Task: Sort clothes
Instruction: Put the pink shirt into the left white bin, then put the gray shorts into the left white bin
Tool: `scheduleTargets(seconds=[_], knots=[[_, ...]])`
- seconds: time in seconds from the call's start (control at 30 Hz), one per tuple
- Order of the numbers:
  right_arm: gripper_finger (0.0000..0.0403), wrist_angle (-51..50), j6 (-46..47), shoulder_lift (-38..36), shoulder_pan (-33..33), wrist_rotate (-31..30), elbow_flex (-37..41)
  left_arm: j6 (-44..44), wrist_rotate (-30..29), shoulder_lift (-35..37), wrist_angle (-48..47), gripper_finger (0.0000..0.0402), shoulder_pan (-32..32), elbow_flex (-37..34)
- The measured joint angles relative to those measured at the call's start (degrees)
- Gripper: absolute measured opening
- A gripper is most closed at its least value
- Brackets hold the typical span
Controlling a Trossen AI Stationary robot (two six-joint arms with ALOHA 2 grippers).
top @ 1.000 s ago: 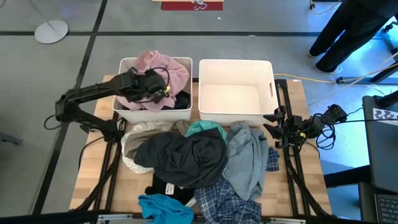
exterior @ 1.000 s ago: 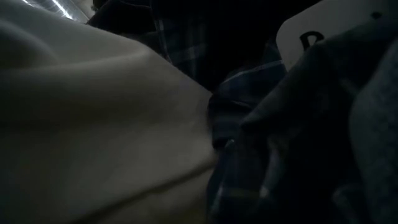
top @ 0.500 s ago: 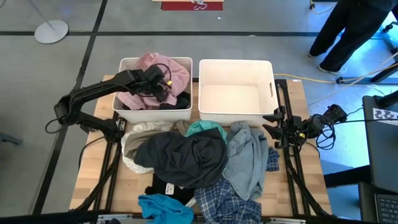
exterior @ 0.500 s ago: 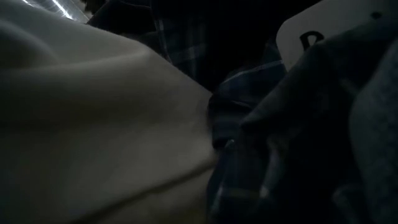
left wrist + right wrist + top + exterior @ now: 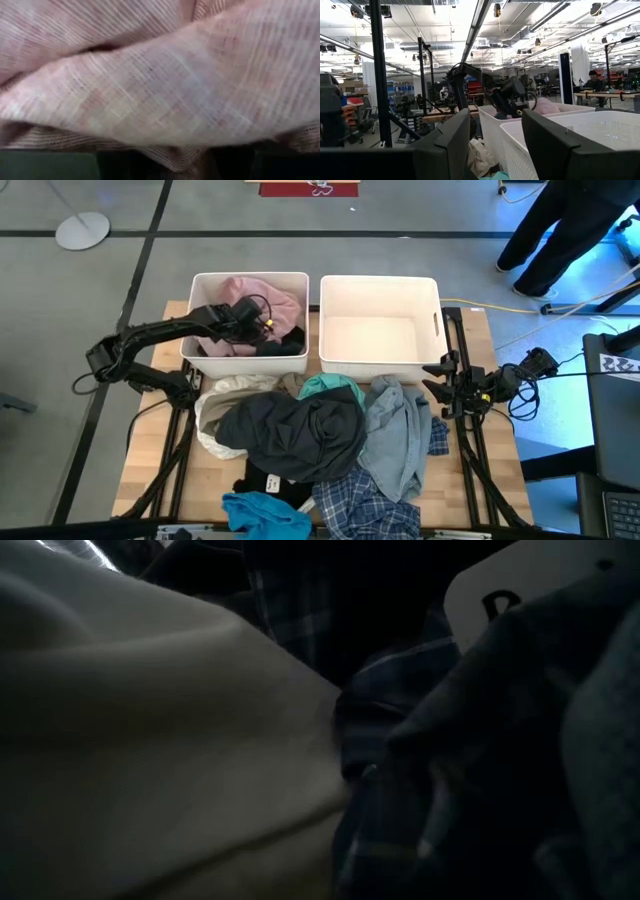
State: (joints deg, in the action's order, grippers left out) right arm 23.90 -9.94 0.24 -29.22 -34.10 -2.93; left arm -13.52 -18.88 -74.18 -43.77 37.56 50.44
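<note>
A pink garment (image 5: 262, 292) lies in the left white bin (image 5: 200, 360), beside a black one (image 5: 293, 340). My left gripper (image 5: 265, 328) hangs low over the pink garment's near part, and the pink cloth (image 5: 160, 90) fills the left wrist view. The other clothes lie heaped on the table in front of the bins: a dark navy garment (image 5: 300, 435), a teal one (image 5: 325, 388), light denim (image 5: 398, 430), blue plaid (image 5: 365, 505) and beige (image 5: 215, 415). My right gripper (image 5: 437, 380) waits open at the table's right edge, with nothing between its fingers (image 5: 455, 145).
The right white bin (image 5: 380, 278) stands beside the left one with no clothes in it. Beige cloth (image 5: 150, 740) and plaid (image 5: 380, 740) cover the low view. A person (image 5: 560, 230) stands beyond the table's far right corner.
My left gripper has gone a little toward the table's right edge and down into the left bin. The pink garment, which bulged above the bin's far rim, has sunk and now lies inside the bin.
</note>
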Motion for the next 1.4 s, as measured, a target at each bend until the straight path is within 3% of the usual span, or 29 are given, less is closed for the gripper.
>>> scheduleTargets(seconds=[0.3,0.5,0.67,0.9,1.2,1.4], knots=[[0.0182,0.0,0.0,0.0,0.0,0.0,0.0,-0.7,-0.9,3.8,-19.5,0.0171,-1.7,21.3],[0.0182,-0.3,0.0,0.0,0.0,0.0,0.0,-2.4,-1.4,7.0,-22.5,0.0171,-5.0,32.9],[0.0182,-0.5,0.0,0.0,0.0,0.0,0.0,-3.6,0.2,9.6,-19.8,0.0170,-12.6,34.8],[0.0182,-0.5,0.3,0.0,0.0,0.0,0.0,-9.9,0.3,8.3,-20.5,0.0170,-29.4,34.0],[0.0182,-1.0,0.7,0.0,0.0,0.0,0.0,-17.9,-8.7,0.7,-20.0,0.0170,-52.6,33.4],[0.0182,-1.3,0.7,0.0,0.0,-0.1,0.0,-14.9,-30.1,-8.5,-19.4,0.0170,-63.7,33.4]])
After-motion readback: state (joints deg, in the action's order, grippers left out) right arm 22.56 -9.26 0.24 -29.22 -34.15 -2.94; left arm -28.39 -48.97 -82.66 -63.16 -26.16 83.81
